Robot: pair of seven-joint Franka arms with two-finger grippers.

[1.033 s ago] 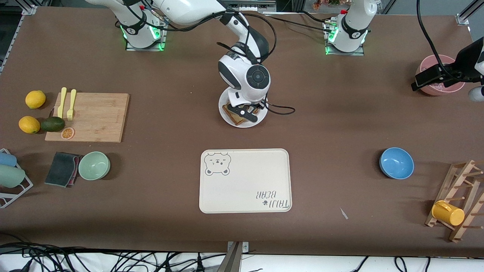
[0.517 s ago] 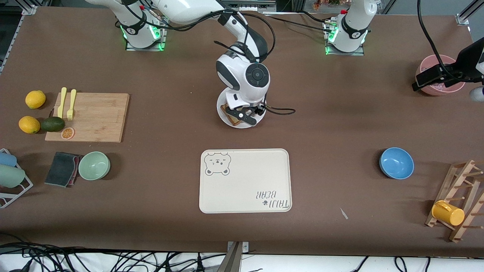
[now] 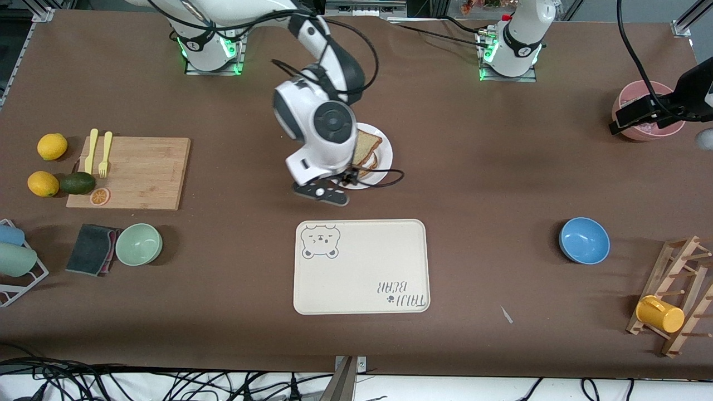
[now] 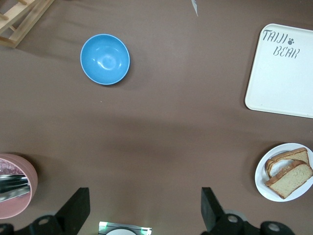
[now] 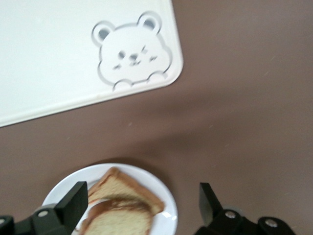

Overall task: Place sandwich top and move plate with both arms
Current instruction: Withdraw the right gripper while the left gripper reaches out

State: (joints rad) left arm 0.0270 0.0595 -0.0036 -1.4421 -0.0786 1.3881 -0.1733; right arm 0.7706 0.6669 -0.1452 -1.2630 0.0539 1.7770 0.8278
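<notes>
The white plate (image 3: 384, 167) sits mid-table, farther from the front camera than the tray. The sandwich top (image 3: 369, 146), a light speckled slice, lies on a darker toast slice on the plate. My right gripper (image 3: 326, 188) hovers open and empty over the plate's edge toward the right arm's end. In the right wrist view its gripper (image 5: 142, 205) has black fingers (image 5: 73, 201) spread above the plate (image 5: 166, 205) and the sandwich top (image 5: 120, 223). My left gripper (image 3: 628, 120) is open and empty, high beside the pink bowl; it shows in the left wrist view (image 4: 144, 210), where the plate (image 4: 264, 183) is seen far off.
The cream bear-print tray (image 3: 362, 267) lies nearer to the front camera than the plate. A blue bowl (image 3: 584, 240), a pink bowl (image 3: 649, 131) and a wooden rack with a yellow cup (image 3: 660, 314) are at the left arm's end. A cutting board (image 3: 139, 172) and a green bowl (image 3: 138, 244) are at the right arm's end.
My right gripper has risen off the plate and swung toward the right arm's end, uncovering the light slice that now lies on the toast. The left arm has barely moved.
</notes>
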